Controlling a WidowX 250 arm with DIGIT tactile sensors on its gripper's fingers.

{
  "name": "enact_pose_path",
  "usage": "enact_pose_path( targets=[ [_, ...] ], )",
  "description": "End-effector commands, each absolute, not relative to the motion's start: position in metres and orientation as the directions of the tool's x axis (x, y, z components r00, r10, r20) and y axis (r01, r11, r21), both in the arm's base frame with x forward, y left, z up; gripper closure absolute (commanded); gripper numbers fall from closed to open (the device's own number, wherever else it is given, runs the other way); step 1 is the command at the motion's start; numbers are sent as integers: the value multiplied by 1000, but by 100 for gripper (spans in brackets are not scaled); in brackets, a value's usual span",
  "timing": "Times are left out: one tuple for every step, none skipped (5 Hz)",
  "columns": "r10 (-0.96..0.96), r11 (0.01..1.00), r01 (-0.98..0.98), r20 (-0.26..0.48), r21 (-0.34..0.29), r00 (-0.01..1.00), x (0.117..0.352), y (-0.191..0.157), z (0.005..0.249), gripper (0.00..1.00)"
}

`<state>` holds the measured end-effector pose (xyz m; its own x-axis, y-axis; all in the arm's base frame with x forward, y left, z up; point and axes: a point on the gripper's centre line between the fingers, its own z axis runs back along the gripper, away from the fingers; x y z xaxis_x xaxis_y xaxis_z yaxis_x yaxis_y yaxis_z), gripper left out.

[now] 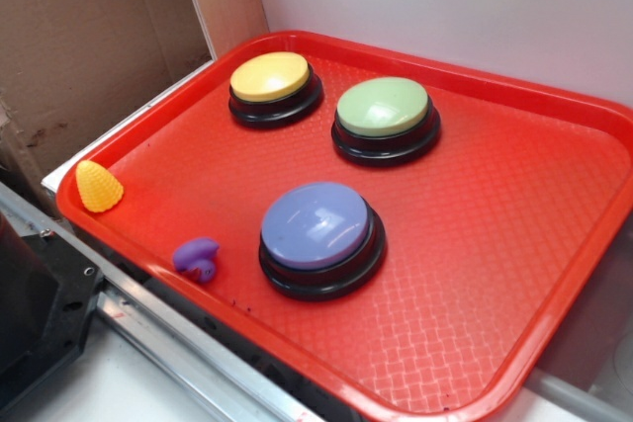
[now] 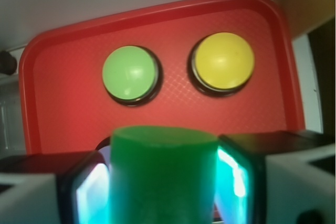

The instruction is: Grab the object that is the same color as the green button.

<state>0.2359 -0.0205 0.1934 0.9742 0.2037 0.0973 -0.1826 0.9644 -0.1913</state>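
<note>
I have the green cylinder clamped between my gripper pads — it fills the bottom centre of the wrist view, upright, a pad pressed to each side. In the exterior view only its lower end shows at the top left edge, well above the red tray, so it hangs clear of everything. I judge the grab done: its colour answers to the green button, not the yellow button or the purple button.
</note>
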Motion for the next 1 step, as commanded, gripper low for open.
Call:
enact_pose_path(
  targets=[
    [215,974,-201,155,-103,964,231,-15,200,100]
  ],
)
